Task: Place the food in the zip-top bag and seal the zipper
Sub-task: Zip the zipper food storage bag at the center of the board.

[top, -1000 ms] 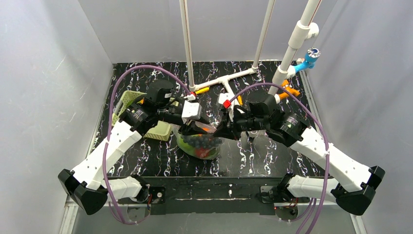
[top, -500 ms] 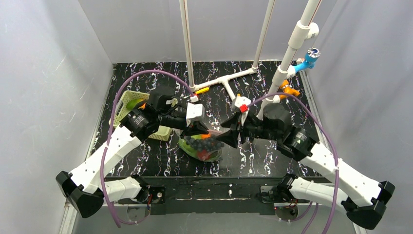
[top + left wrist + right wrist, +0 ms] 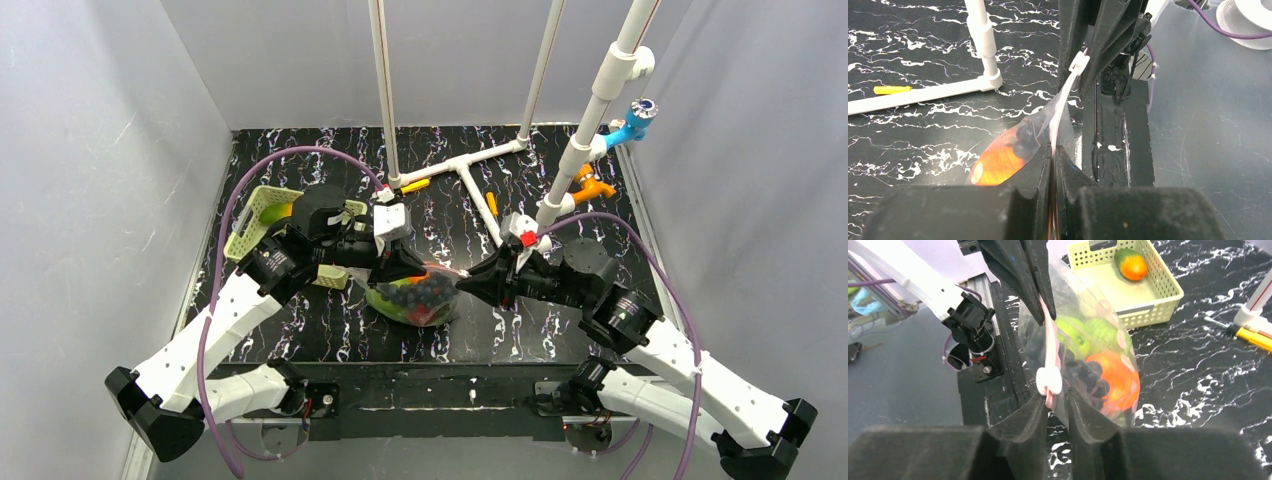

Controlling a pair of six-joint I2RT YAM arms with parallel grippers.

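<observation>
The clear zip-top bag (image 3: pixel 420 298) hangs between my two grippers, just above the black table. It holds food: an orange (image 3: pixel 1115 372), a green apple (image 3: pixel 1075 337), leafy green pieces and dark grapes (image 3: pixel 420 290). My left gripper (image 3: pixel 403 268) is shut on the left end of the pinkish zipper (image 3: pixel 1060 107). My right gripper (image 3: pixel 468 285) is closed on the zipper's right end (image 3: pixel 1049 347), just behind the white slider (image 3: pixel 1049 381). The strip is stretched taut between them. One more orange-and-green piece of food (image 3: pixel 1130 264) lies in the basket.
The pale green lattice basket (image 3: pixel 262 215) stands left of the bag, behind my left arm. A white pipe frame (image 3: pixel 460 165) stands at the back, with a yellow marker (image 3: pixel 415 185) and an orange stick (image 3: pixel 490 203) by it. The table's front edge is close below the bag.
My right gripper has slid rightward along the zipper, and its arm has swung right and nearer. My left gripper keeps its hold and has shifted a little left. The bag hangs at about the same height between them.
</observation>
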